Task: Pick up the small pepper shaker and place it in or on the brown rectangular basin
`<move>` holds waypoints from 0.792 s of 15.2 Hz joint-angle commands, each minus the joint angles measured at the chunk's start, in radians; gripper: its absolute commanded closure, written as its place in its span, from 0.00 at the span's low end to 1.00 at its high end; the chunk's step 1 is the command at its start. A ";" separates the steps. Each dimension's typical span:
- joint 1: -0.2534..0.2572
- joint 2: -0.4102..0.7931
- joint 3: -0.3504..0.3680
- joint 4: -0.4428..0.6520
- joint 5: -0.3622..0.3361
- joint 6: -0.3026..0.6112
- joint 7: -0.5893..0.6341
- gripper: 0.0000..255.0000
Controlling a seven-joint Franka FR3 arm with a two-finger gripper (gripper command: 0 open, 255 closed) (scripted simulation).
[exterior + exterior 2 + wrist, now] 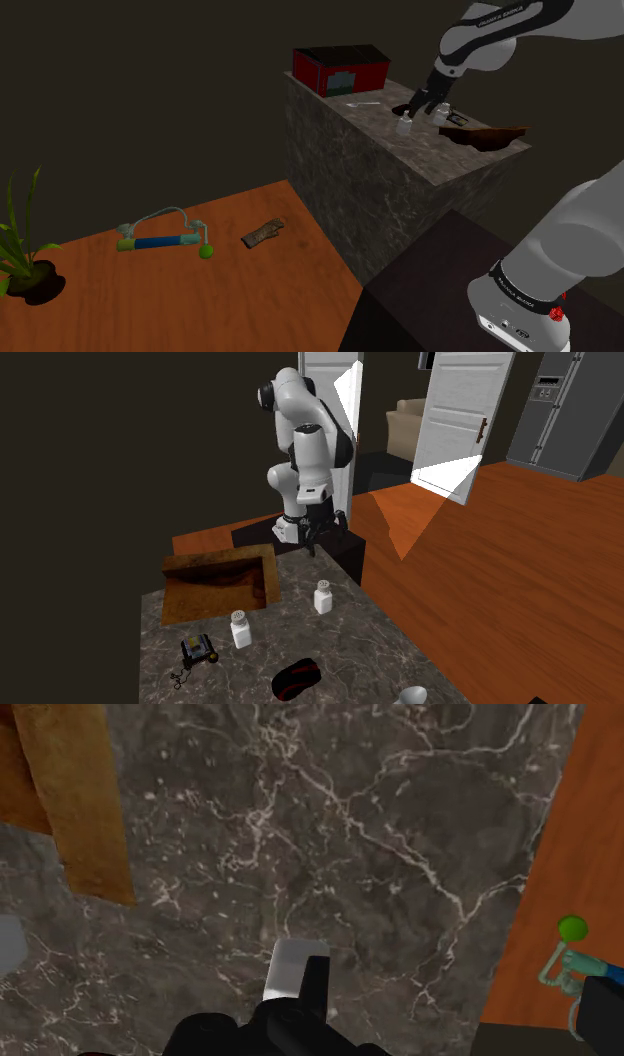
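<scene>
Hovering over the dark marble counter [330,642], the gripper [428,106] sits above two near-identical white shakers. It is open. The pepper shaker [323,597], judged to be the one closest beneath the gripper, stands upright and unheld. It is near the counter's edge at the second exterior view's right. The second shaker [241,629] stands just off the near corner of the brown rectangular basin [218,559].

Risks:
- The wrong shaker could be taken, since the two look alike.
- An off-centre descent could tip the tall, narrow shaker, which might then roll over the nearby edge to the wooden floor [520,572].
- A low carry could clip the basin's wall or the second shaker.

Clearance: bare marble lies between the pepper shaker and the basin. A black gadget [197,652] and a dark rounded object [296,680] lie nearer that camera, off the direct route.
</scene>
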 commanded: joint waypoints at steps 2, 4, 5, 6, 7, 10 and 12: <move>0.002 0.118 -0.035 0.068 0.073 0.049 -0.093 0.00; -0.006 0.196 -0.050 0.119 0.131 0.071 -0.160 0.00; -0.013 0.236 -0.055 0.147 0.161 0.079 -0.193 0.00; -0.022 0.276 -0.057 0.176 0.192 0.086 -0.226 0.00; -0.029 0.292 -0.055 0.188 0.204 0.088 -0.238 0.00; -0.033 0.324 -0.047 0.186 0.231 0.118 -0.256 0.00; -0.036 0.346 -0.041 0.185 0.250 0.137 -0.269 0.00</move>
